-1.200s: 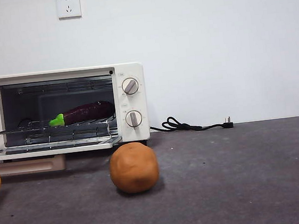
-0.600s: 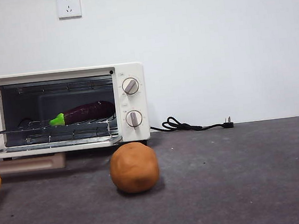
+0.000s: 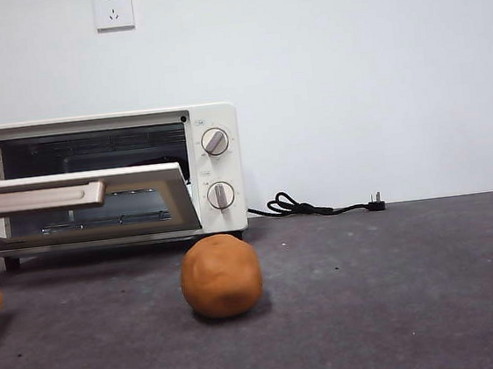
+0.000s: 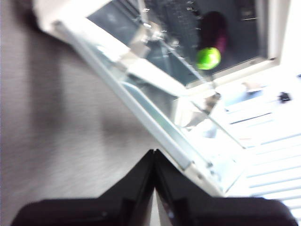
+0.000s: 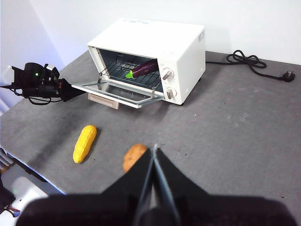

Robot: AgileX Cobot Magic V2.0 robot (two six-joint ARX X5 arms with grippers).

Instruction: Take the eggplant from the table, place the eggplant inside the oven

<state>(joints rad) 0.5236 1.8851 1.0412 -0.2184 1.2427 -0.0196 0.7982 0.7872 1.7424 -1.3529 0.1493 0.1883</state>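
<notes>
The left gripper has its two black jaws pressed together with nothing between them. It sits by the edge of the half-open glass door of the cream-white toaster oven. The right gripper is squeezed together too, high above the dark grey table. The long dark purple eggplant with a green cap lies on the wire rack inside the oven. It looks blurry in the left wrist view. A round orange-brown ball and a yellow corn-like toy rest on the table
</notes>
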